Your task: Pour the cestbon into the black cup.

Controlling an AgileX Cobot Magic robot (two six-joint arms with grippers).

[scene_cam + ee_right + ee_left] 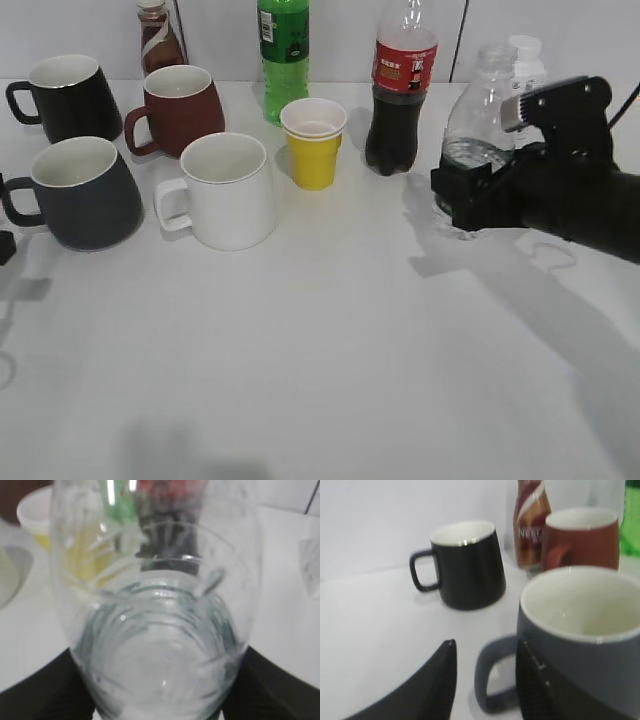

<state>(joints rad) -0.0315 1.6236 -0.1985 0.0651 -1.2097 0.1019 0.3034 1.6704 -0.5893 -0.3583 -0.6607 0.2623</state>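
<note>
We see the right gripper [462,195], a bulky black unit reaching in from the right edge of the exterior view, with its fingers closed against the sides of the small clear plastic water bottle [478,130]. The bottle is being set down upright on the white desk [330,350], at the right end of the back row, just beside the taller cola bottle with a red label [402,90]. It has no cap, and water fills only its lower part. In the right wrist view the clear bottle [155,630] fills the frame, with a dark finger [45,692] pressed to each lower side.

The large matte charcoal-grey mug with a white inside [82,192] sits at the far left of the desk, well apart from the bottle. Its loop handle points left. Behind it stands a smaller black mug [68,97], and to the right of that a reddish-brown mug [177,108]. A white mug [228,190] stands just right of the grey one, a yellow paper cup [314,142] further right, and a green soda bottle [284,55] behind the cup.

In the left wrist view the left gripper [487,687] is low at the grey mug's [580,645] handle. Its two dark fingers [432,690] are parted, one on either side of the handle loop, and they grip nothing that we can see.
</note>
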